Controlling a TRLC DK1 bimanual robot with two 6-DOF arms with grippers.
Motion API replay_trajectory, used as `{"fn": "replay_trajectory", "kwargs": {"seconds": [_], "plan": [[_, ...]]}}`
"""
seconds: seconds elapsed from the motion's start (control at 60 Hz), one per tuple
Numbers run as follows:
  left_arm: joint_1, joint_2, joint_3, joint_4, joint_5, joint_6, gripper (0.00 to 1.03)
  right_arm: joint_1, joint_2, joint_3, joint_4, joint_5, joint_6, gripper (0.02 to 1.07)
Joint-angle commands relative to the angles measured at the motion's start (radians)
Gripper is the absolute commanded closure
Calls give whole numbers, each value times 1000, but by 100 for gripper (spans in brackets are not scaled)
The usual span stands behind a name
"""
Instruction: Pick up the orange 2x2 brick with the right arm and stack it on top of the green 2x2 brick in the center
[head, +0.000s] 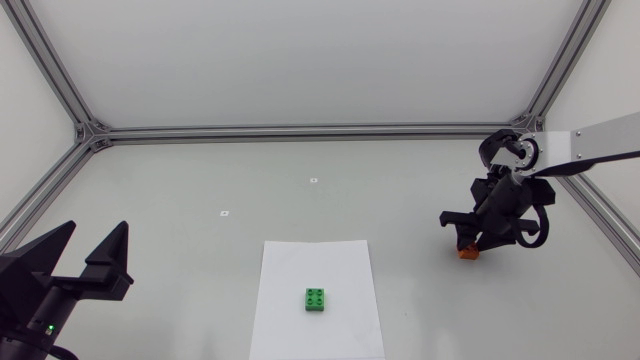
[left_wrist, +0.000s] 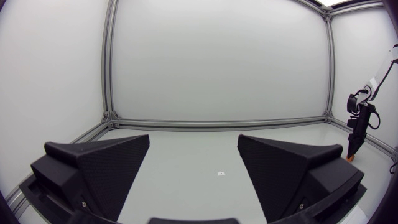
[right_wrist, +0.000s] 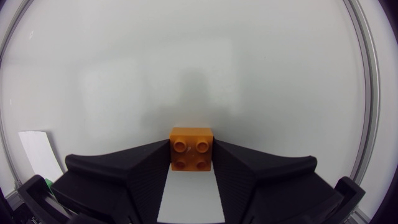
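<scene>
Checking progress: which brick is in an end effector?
The orange brick, gripped by the right end effector; the green brick sits free on the paper.

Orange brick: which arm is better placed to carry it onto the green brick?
Right. The right gripper has its fingers touching the orange brick on both sides, so the brick is gripped. The left gripper stands open at the table's near left, apart from the green brick.

Brick (head: 316, 299) on sheet (head: 300, 268); 2nd brick (right_wrist: 191, 148) in rt pincer (right_wrist: 191, 163).
</scene>
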Motion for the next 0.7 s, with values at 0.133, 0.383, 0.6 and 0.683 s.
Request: {"fn": "replay_trajectory", "kwargs": {"seconds": [0.133, 0.383, 0.6, 0.683], "plan": [[2, -8, -41, -15, 6, 13, 4, 11, -24, -58, 35, 5, -29, 92], [2, -8, -41, -15, 4, 13, 4, 31, -105, -85, 52, 21, -78, 101], [2, -8, -41, -15, 4, 13, 4, 38, -150, -79, 24, 48, -129, 101], [2, -8, -41, -15, 4, 13, 4, 46, -173, -78, 12, 48, -150, 101]]}}
